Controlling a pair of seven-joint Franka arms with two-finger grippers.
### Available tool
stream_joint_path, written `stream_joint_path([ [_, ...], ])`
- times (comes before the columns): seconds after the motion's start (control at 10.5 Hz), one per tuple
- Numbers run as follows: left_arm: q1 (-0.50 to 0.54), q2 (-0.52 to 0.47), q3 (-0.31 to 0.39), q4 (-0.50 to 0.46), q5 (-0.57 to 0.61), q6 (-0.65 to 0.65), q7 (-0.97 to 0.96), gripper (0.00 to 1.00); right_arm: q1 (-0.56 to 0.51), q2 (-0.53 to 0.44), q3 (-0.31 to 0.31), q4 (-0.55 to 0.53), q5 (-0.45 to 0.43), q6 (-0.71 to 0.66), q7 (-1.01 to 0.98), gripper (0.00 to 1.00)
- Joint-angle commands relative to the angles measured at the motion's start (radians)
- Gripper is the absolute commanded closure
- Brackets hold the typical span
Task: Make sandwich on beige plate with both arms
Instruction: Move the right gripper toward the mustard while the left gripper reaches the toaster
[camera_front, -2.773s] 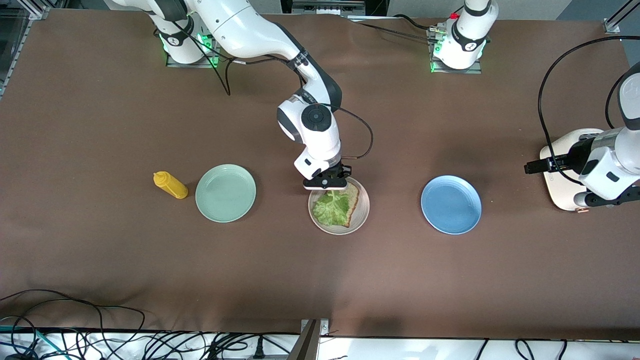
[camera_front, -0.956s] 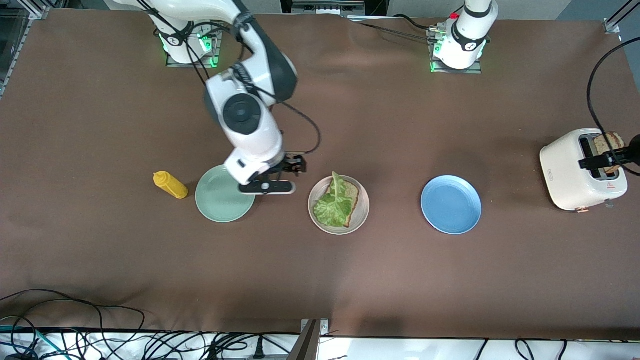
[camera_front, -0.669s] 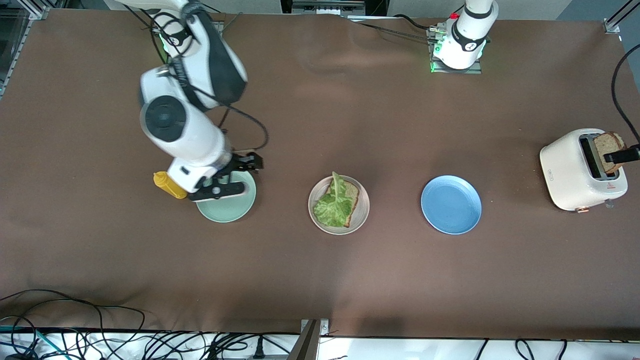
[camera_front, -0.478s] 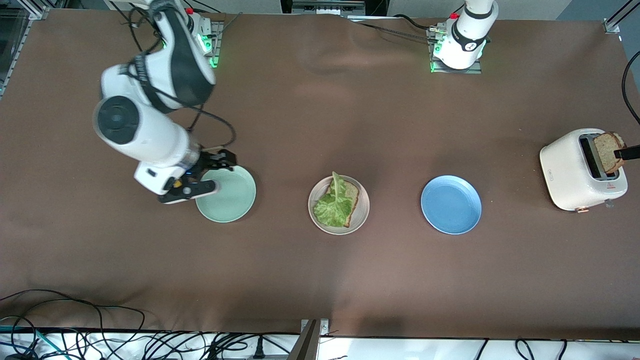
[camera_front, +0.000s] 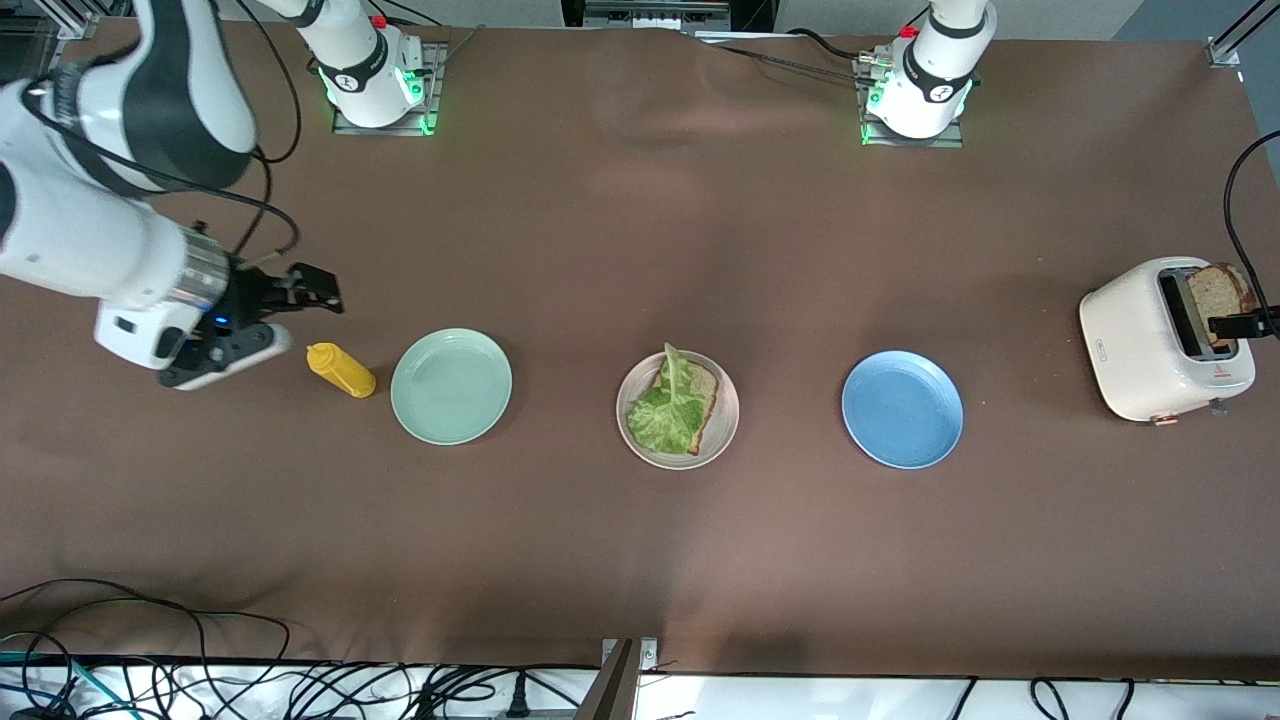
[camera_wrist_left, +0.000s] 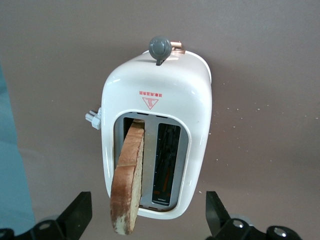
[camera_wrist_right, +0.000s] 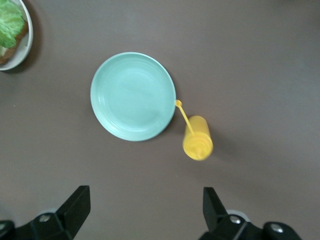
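The beige plate (camera_front: 727, 432) sits mid-table with one brown bread slice (camera_front: 706, 392) and a green lettuce leaf (camera_front: 664, 416) on top; its rim (camera_wrist_right: 27, 46) shows in the right wrist view. A second bread slice (camera_front: 1214, 292) (camera_wrist_left: 128, 184) sticks up from a slot of the white toaster (camera_front: 1130, 340) (camera_wrist_left: 156, 96). My left gripper (camera_front: 1245, 323) (camera_wrist_left: 147, 200) hangs over the toaster, open, its fingers either side of the slice without touching it. My right gripper (camera_front: 312, 288) (camera_wrist_right: 145, 195) is open and empty over the table by the mustard bottle.
A yellow mustard bottle (camera_front: 342, 370) (camera_wrist_right: 197, 142) lies beside the mint-green plate (camera_front: 451, 386) (camera_wrist_right: 133, 96) toward the right arm's end. A blue plate (camera_front: 902, 409) sits between the beige plate and the toaster. Cables run along the table edge nearest the front camera.
My right arm left the beige plate and swung across the mint-green plate to the mustard bottle. My left arm, earlier covering the toaster, pulled toward the table's end, uncovering the slice.
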Motion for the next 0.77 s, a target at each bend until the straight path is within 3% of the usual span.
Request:
stream_joint_path([
  [0.0,0.036,0.005,-0.002,0.015,0.031,-0.010,0.019,0.00,-0.126,-0.182,0.103,-0.178,-0.077,0.034,0.045,0.00],
  [0.29,0.070,0.017,-0.002,0.003,0.031,-0.057,0.018,0.00,-0.135,-0.275,0.105,-0.287,-0.116,0.057,0.151,0.00],
  [0.67,0.073,0.038,-0.002,-0.008,0.030,-0.099,0.018,0.03,-0.164,-0.282,0.107,-0.311,-0.114,0.094,0.097,0.00],
])
